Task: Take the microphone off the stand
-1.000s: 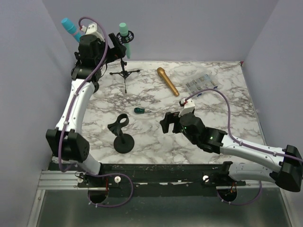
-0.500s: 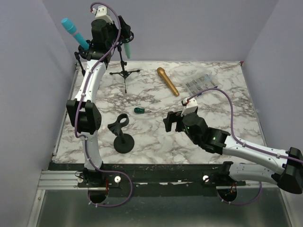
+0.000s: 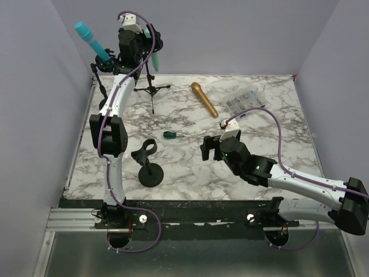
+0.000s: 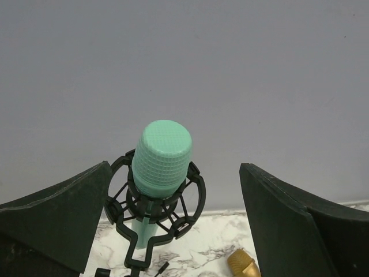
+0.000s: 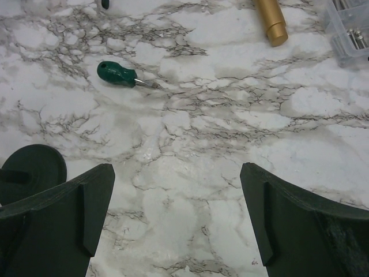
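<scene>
The left gripper (image 4: pixel 174 173) is raised high at the upper left of the top view, jaws spread wide and holding nothing. In its wrist view the two dark fingers (image 4: pixel 63 210) frame the mint-green microphone (image 4: pixel 161 153), which sits head-up in the black shock mount (image 4: pixel 155 210), clear of both fingers. The grey wall (image 4: pixel 184 57) fills the space behind it. In the overhead picture this microphone is at the top of the frame, left of centre, on the tripod stand (image 3: pixel 152 89) at the far edge of the marble table (image 3: pixel 190 179).

Further left, a blue microphone (image 3: pixel 89 37) leans on its own stand in the upper left corner. Below, in the lower left part of the table, is a black desk stand (image 3: pixel 151 173) with a round base and an unfilled clip. Just right of it lies a green-handled screwdriver (image 5: pixel 118 74). Above and to the right, a gold microphone (image 3: pixel 204 99) lies flat on the marble.

The right gripper (image 5: pixel 176 173) hovers well above bare marble near the middle of the table, its jaws wide apart and gripping nothing. A clear box (image 3: pixel 245 103) sits in the upper right.
</scene>
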Controlling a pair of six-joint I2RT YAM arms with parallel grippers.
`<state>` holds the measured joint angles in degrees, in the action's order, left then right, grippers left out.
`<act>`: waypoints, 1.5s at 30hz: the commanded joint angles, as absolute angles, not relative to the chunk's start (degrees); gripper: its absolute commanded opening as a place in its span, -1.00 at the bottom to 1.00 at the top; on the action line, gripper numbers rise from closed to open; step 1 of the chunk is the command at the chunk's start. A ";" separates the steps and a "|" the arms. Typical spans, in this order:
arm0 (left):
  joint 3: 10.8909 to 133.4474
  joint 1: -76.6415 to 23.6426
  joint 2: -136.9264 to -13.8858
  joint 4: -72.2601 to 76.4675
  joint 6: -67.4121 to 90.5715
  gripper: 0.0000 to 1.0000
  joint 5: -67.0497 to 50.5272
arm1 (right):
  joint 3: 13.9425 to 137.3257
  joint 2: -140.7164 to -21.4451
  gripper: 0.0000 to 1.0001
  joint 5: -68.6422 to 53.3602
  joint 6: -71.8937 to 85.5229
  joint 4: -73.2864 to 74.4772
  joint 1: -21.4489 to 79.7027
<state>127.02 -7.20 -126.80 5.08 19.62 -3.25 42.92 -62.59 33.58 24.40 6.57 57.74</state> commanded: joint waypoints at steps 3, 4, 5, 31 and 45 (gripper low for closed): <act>129.32 -7.16 -130.24 11.92 19.05 0.78 -0.49 | 44.29 -64.31 1.00 36.29 24.60 8.96 56.88; 129.08 -7.35 -130.42 12.42 19.03 0.74 -0.45 | 44.51 -64.41 1.00 36.61 24.47 9.03 56.76; 128.95 -7.55 -130.66 12.94 18.68 0.71 -0.45 | 44.76 -64.51 1.00 36.87 24.44 9.18 56.66; 133.24 -8.09 -131.69 13.53 11.62 -0.35 0.28 | 47.90 -62.89 1.00 37.84 24.57 11.60 55.14; 136.31 -8.61 -119.17 12.77 8.74 -0.63 1.32 | 48.53 -59.25 1.00 36.20 26.50 13.94 55.17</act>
<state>132.20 -8.38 -128.14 9.72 10.02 0.84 46.61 -60.69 35.62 24.88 11.66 55.37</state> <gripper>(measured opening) 0.470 0.998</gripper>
